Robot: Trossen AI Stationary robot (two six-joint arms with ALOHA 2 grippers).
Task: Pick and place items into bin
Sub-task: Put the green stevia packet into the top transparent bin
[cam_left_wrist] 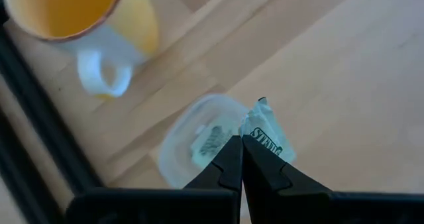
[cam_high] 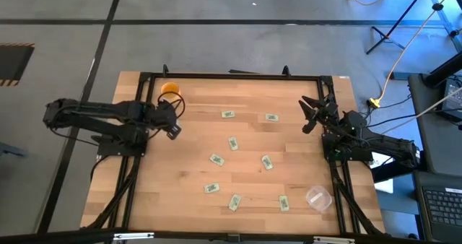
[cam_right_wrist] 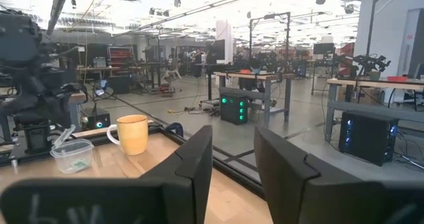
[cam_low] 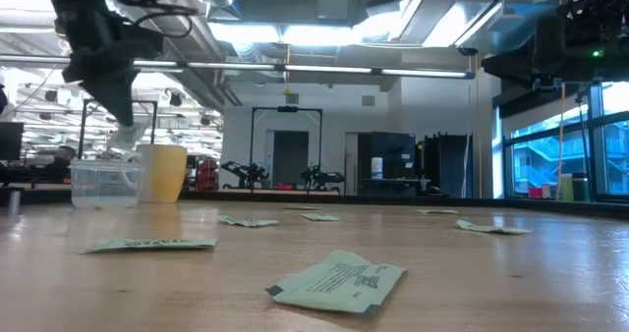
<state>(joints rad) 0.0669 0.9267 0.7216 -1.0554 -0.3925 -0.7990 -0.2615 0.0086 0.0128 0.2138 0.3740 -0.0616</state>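
Left wrist view | left fingers (cam_left_wrist: 242, 151) clamped on packet (cam_left_wrist: 266, 132) | above clear bin (cam_left_wrist: 199, 139) | right fingers (cam_right_wrist: 233, 159) apart

Pale matt wooden table (cam_high: 303, 179), clear plastic bin (cam_right_wrist: 71, 155)

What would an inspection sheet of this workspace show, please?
Surface: light wooden table.
Job's things: eight light green flat packets lying loose; one more inside the clear plastic bin.
Clutter: yellow cup; clear plastic piece, perhaps a lid.
Grippers: left tool shut on a held packet above the bin; right tool open, at the table's edge.
Cables: yellow cable on the floor.
Surroundings: workshop benches and racks.
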